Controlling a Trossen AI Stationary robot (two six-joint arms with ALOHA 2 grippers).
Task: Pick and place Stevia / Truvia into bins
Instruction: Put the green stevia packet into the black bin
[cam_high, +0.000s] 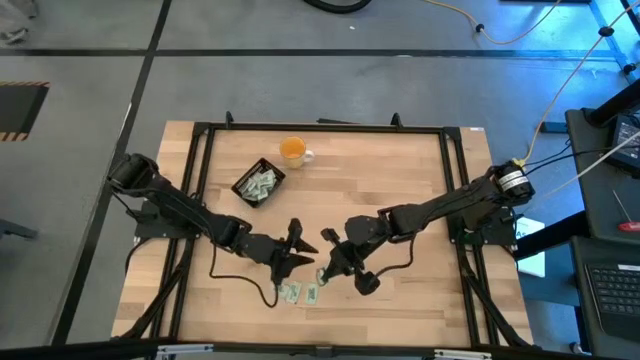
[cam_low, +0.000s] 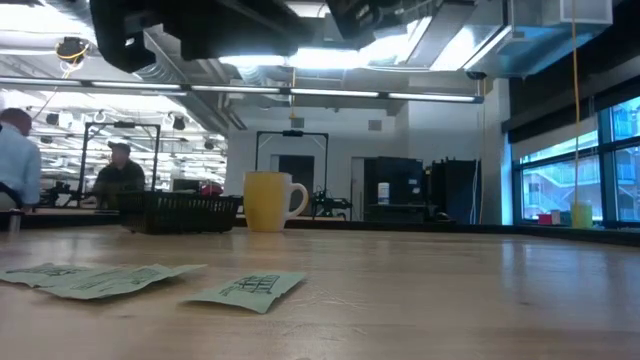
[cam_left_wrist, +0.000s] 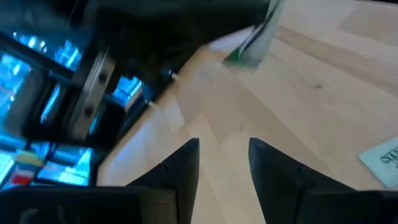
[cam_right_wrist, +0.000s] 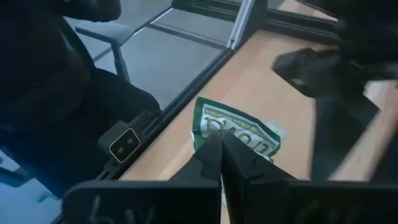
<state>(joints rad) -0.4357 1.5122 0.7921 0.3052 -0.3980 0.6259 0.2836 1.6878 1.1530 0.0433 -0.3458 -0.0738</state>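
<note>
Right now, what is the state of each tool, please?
Left tool: open, holding nothing.
Right tool: closed on a Stevia sachet, lifted above the table.

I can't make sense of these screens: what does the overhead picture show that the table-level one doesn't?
Only overhead: both arms, the left tool open, the right tool shut on a sachet, and sachets heaped in the black tray.
Only table-level: the room behind, with people at a far bench, and the tray's mesh wall.
Both: the cup, the tray, and loose sachets on the wooden table.
</note>
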